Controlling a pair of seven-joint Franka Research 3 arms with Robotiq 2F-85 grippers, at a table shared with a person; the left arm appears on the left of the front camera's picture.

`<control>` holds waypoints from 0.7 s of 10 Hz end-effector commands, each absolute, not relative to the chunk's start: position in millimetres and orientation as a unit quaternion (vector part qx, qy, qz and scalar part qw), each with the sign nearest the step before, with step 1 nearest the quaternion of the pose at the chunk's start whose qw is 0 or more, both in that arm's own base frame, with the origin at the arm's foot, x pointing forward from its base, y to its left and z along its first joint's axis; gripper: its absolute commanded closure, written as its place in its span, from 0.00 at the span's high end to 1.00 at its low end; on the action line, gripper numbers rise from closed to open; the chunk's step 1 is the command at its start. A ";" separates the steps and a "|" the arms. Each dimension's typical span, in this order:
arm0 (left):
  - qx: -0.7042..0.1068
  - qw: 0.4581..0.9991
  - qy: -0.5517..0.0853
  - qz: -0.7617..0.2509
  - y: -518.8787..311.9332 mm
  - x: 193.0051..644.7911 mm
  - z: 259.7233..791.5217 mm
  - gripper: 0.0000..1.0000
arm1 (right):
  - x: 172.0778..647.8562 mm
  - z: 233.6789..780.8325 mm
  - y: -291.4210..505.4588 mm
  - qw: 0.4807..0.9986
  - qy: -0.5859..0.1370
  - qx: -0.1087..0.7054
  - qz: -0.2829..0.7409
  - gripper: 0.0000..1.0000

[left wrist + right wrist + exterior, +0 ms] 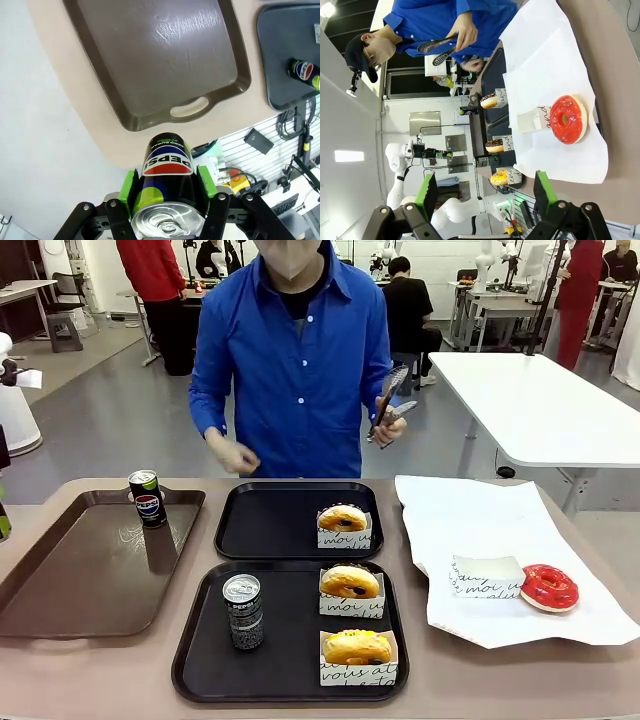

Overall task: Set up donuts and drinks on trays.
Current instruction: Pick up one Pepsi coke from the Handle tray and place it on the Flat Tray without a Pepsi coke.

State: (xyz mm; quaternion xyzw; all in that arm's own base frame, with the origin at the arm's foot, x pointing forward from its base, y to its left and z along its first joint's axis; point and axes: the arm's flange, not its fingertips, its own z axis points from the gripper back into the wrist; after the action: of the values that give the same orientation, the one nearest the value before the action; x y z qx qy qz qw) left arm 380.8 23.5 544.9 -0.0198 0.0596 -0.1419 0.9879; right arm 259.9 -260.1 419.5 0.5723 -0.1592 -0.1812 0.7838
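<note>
Two black trays lie mid-table, the far tray (265, 525) and the near tray (290, 655). One sleeved golden donut (343, 518) sits on the far tray. Two more donuts (349, 582) (357, 647) sit on the near tray beside an upright dark drink can (243, 611) with a silver top. My left gripper (168, 185) is shut on a black Pepsi can (167, 165) with a red-blue logo, held above the table's left edge next to the brown tray (150, 60). My right gripper (485, 195) is open with nothing between its green pads.
Another Pepsi can (148, 498) stands near the middle of the brown tray's (90, 570) far edge. On the white paper (470, 520) at the right lie a red-glazed donut (549, 587) and an empty sleeve (485, 575). Across the table, the person holds tongs (390, 405).
</note>
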 end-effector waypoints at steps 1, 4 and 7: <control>-0.025 0.986 0.070 -0.147 22.7 379.6 542.3 0.59 | 261.0 418.9 -261.2 0.779 -0.166 0.578 -0.177 1.00; -0.025 0.986 0.070 -0.147 22.7 379.6 542.3 0.59 | 261.0 418.9 -261.2 0.779 -0.166 0.578 -0.177 1.00; -0.021 0.987 0.069 -0.143 23.2 380.8 539.5 0.59 | 261.0 418.9 -261.2 0.779 -0.166 0.578 -0.177 1.00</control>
State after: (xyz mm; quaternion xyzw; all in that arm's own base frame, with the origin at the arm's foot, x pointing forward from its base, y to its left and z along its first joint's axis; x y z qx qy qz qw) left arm 381.2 23.2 538.6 -0.0214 0.0697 -0.1426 0.9871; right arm 259.9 -260.1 419.5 0.5723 -0.1592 -0.1812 0.7838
